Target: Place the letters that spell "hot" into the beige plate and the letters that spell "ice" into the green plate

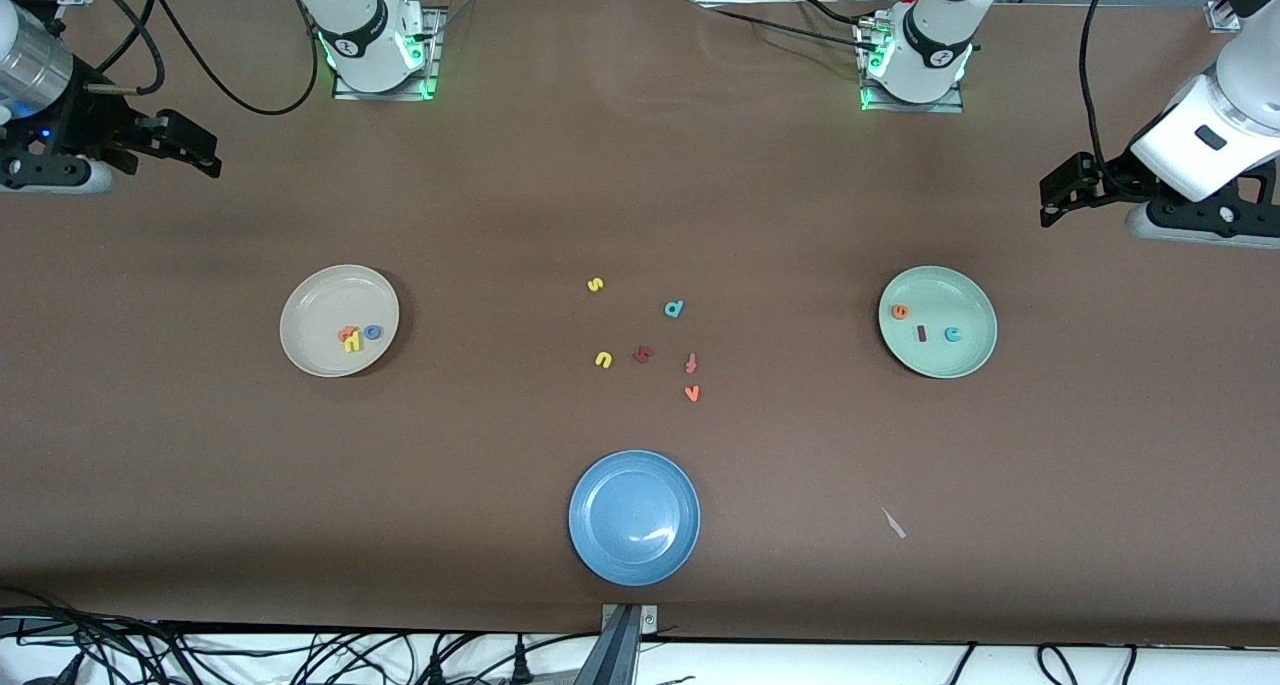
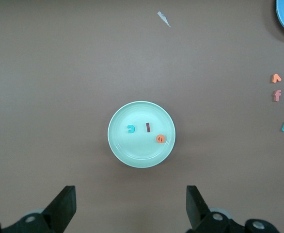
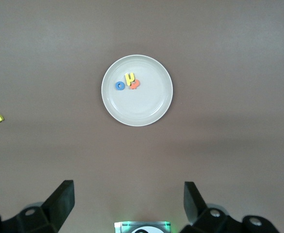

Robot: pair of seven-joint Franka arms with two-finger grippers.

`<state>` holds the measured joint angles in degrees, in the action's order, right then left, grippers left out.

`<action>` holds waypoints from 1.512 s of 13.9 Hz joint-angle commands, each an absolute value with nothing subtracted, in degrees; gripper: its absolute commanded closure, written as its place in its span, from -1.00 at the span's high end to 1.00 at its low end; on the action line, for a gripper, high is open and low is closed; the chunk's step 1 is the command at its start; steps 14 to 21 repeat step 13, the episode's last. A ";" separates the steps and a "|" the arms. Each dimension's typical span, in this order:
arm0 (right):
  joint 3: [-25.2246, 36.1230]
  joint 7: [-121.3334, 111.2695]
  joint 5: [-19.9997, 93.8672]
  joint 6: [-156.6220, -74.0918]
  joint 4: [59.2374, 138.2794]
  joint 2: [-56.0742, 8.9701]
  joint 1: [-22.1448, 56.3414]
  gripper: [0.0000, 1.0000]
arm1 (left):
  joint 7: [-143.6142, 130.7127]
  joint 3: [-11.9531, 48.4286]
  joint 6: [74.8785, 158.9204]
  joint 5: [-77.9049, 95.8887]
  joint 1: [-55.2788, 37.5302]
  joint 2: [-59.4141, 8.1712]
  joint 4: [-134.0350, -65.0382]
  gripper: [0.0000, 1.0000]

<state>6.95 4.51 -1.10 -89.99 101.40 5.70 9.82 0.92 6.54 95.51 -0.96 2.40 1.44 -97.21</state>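
Plates: beige plate [image 1: 339, 321] has h, o, t; green plate [image 1: 937, 322] has i, c, e. Looks sorted.
Left gripper [image 2: 130, 206]: jaws apart, empty, over the table's left-arm end beside the green plate.
Right gripper [image 3: 127, 204]: same, beside the beige plate.

Both arms are glossy white with black joint bands. Their round bases sit on metal plates lit by green lamps, each with a small red button on top. Black cables loop from the links. The left pincer [image 1: 1052, 193] and right pincer [image 1: 200, 150] are matte black, with blunt wedge-shaped fingers [image 2: 64, 204] on screwed black brackets.
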 commanded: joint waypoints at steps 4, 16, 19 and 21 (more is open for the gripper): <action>7.65 4.14 -0.35 -88.60 99.14 4.13 10.28 1.00 | 2.11 5.98 98.43 0.35 2.72 -0.44 -96.77 1.00; 9.32 -0.70 -0.26 -88.86 99.14 4.04 10.20 1.00 | 2.02 6.24 98.00 0.00 2.55 -0.44 -96.42 1.00; 9.32 -0.70 -0.26 -88.86 99.14 4.04 10.20 1.00 | 2.02 6.24 98.00 0.00 2.55 -0.44 -96.42 1.00; 9.32 -0.70 -0.26 -88.86 99.14 4.04 10.20 1.00 | 2.02 6.24 98.00 0.00 2.55 -0.44 -96.42 1.00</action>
